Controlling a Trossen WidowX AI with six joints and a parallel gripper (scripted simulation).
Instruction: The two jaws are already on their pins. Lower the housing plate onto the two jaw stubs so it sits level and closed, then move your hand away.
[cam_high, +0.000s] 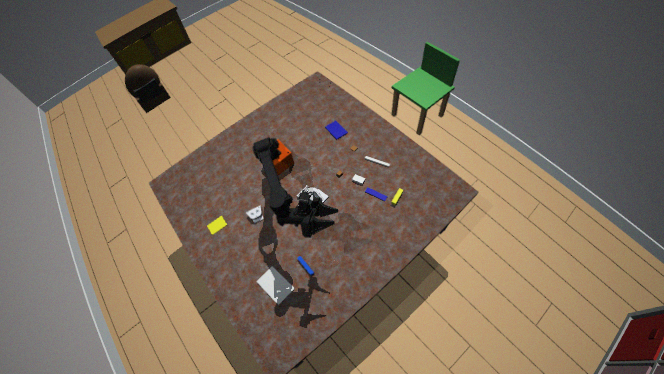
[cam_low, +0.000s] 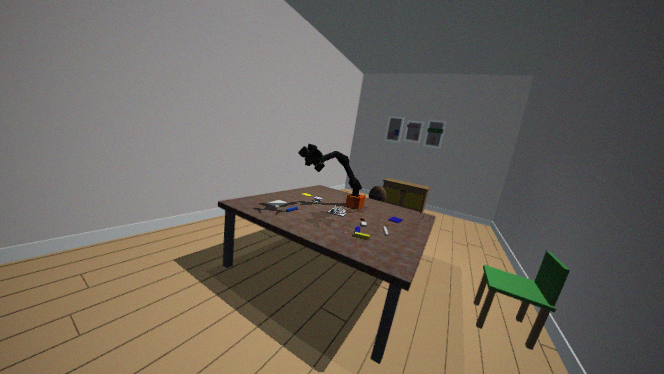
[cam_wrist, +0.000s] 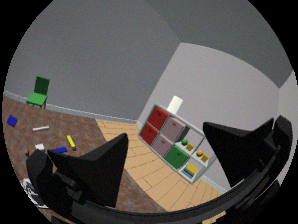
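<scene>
Gripper: my gripper (cam_high: 335, 216) (cam_low: 309, 161) (cam_wrist: 166, 132) hangs wide open, above the desk (cam_high: 380, 240) (cam_low: 320, 237);
White pieces: flat plate (cam_high: 268, 284) (cam_low: 276, 203) near the blue bar (cam_high: 305, 266) (cam_low: 292, 209); openwork piece (cam_high: 320, 195) (cam_low: 337, 211) well apart; which is the housing, I can't tell

Black claw (cam_high: 334, 217) (cam_low: 308, 159) (cam_wrist: 166, 132), pointed fingers (cam_high: 322, 227).

Premises present as a furnished room in a home, possibly a playroom. Observed: plank floor of light wood, green chair with brown legs (cam_high: 423, 88) (cam_low: 517, 286) (cam_wrist: 37, 99), brown wooden cabinet with olive door panels (cam_high: 146, 34) (cam_low: 406, 183), three pale-framed rectangular wall pictures (cam_low: 413, 131), grey-white cubby shelf with red, pink and green bins (cam_high: 616, 336) (cam_wrist: 140, 135).
</scene>
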